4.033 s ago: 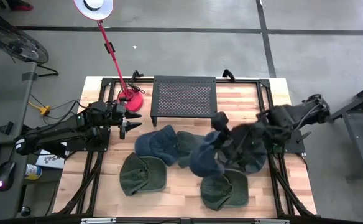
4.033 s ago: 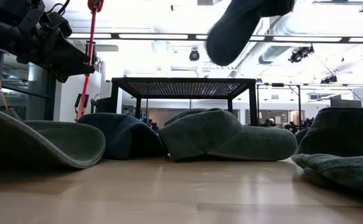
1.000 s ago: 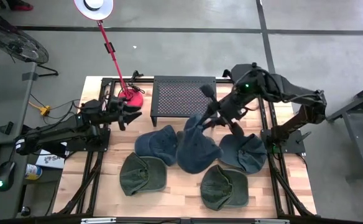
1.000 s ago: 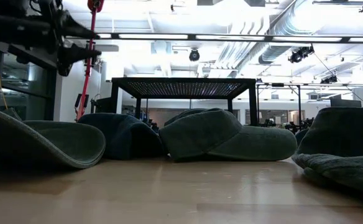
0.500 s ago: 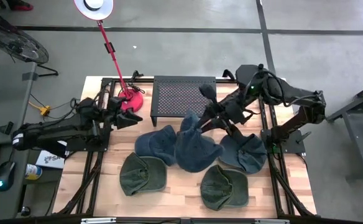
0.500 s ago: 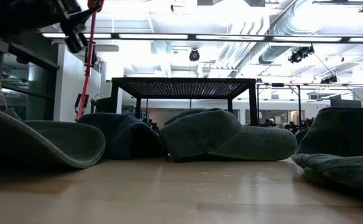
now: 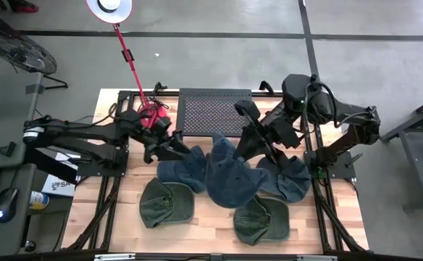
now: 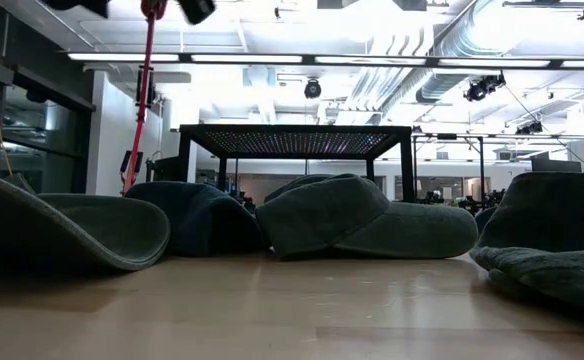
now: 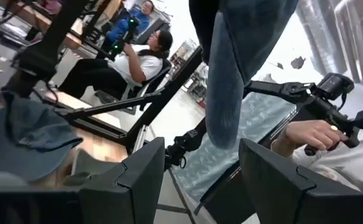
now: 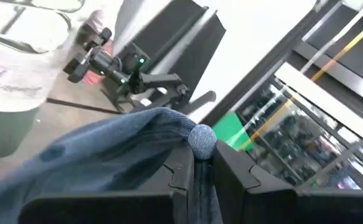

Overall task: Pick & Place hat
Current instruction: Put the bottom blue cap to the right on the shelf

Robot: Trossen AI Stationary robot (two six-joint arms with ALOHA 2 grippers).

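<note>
The blue hat [image 7: 228, 174] hangs above the middle of the desk [image 7: 211, 232], lifted clear and pinched by its crown in the right hand [image 7: 249, 139], whose fingers are clamped on the fabric. Picking is done; placing remains, judged by the bare black rack [image 7: 214, 112] behind. The left hand [image 7: 166, 147], fingers spread and empty, hovers beside the other hats [image 7: 166, 201].

Wooden table [image 7: 211, 217] (light planks) carries green hats [image 7: 166, 201] and black rack [image 7: 214, 114]
</note>
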